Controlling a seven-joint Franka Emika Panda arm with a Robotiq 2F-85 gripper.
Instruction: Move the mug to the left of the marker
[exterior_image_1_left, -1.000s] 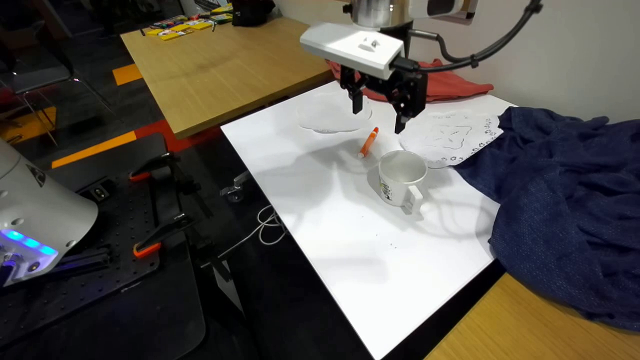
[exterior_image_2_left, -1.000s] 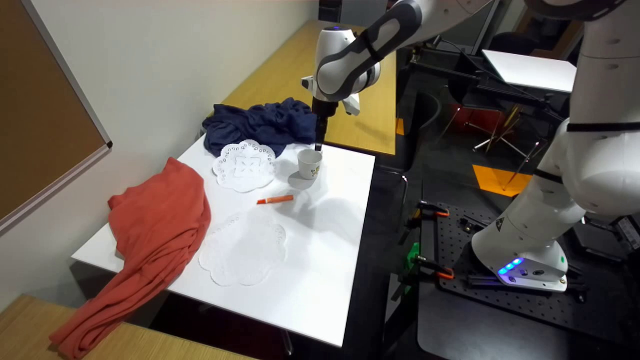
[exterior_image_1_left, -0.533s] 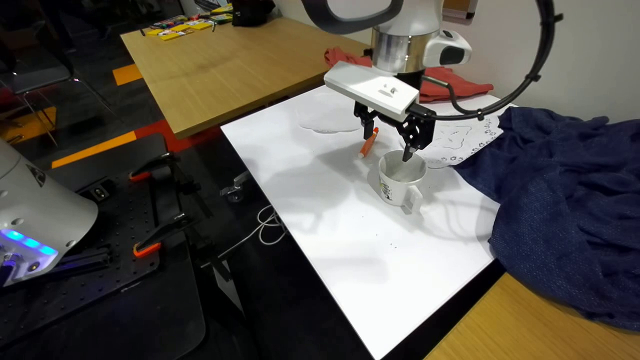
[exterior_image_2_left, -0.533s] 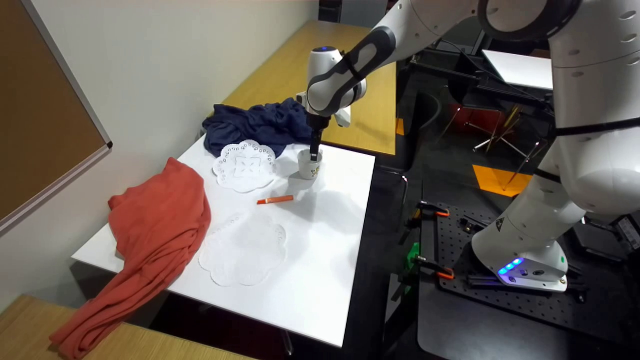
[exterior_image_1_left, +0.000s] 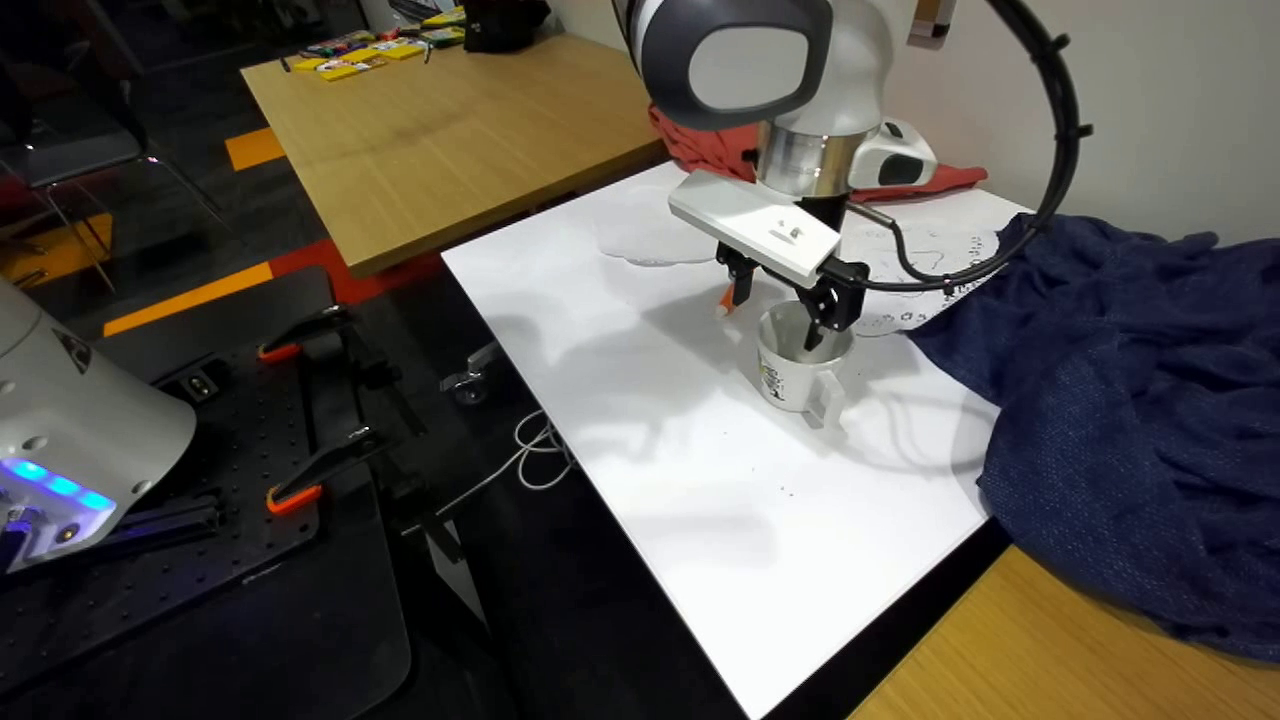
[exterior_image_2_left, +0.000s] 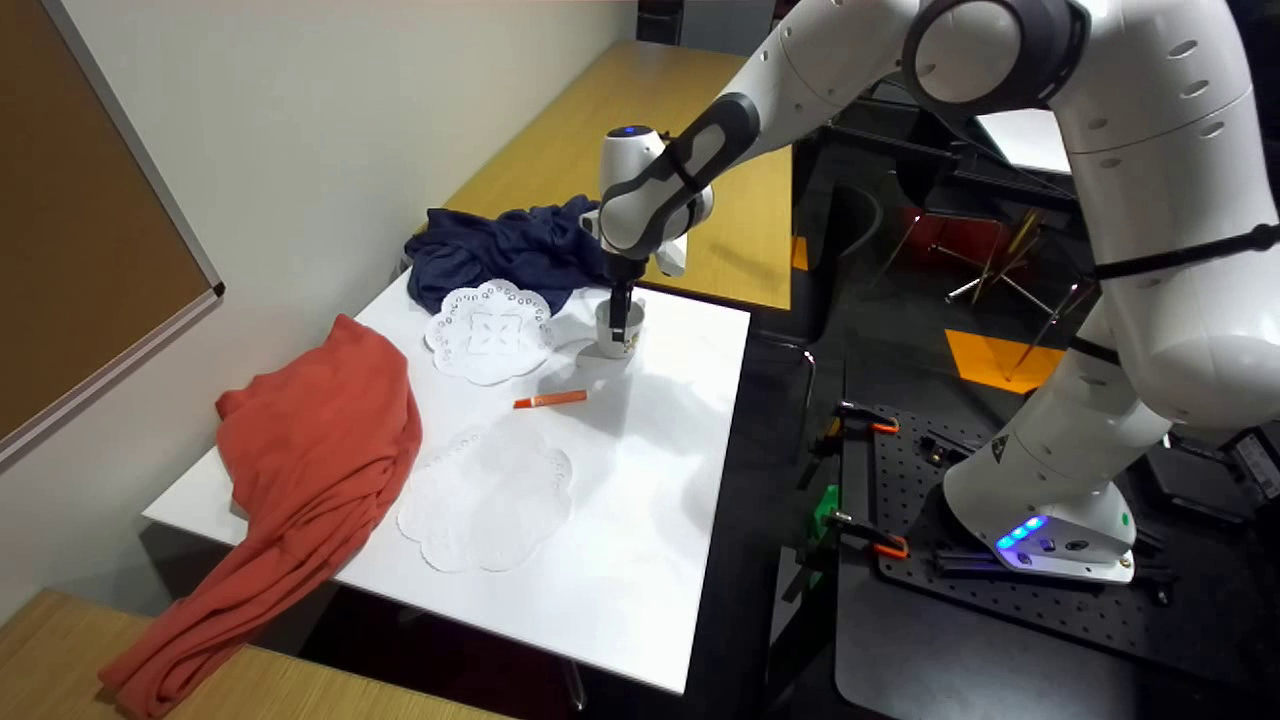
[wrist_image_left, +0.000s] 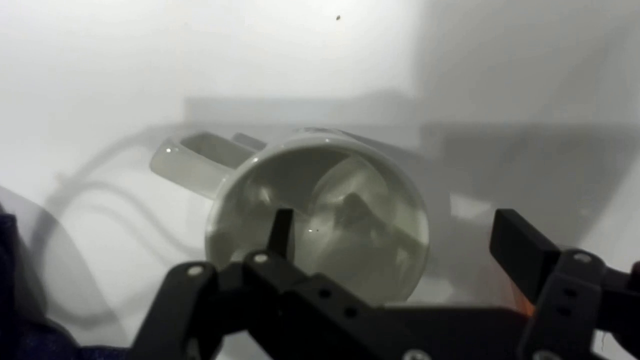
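Wrist view, centre: gripper (wrist_image_left: 395, 231) spread astride the mug (wrist_image_left: 345, 240) rim. I judge grasp, lift and placement left of the marker (exterior_image_2_left: 551, 399) outstanding.

The corkboard (exterior_image_2_left: 80, 220), wooden table (exterior_image_1_left: 450, 130) and chair (exterior_image_1_left: 85, 162) suggest an office.

There are one mug (exterior_image_1_left: 797, 376), one marker (exterior_image_2_left: 551, 399), two doilies (exterior_image_2_left: 490, 335) and two cloths (exterior_image_2_left: 325, 430).

marker (exterior_image_1_left: 727, 299) partly hidden behind the jaws in an exterior view, print (exterior_image_1_left: 772, 382) on mug (exterior_image_1_left: 796, 386) too small to read, navy cloth (exterior_image_1_left: 1150, 420) cut off at right
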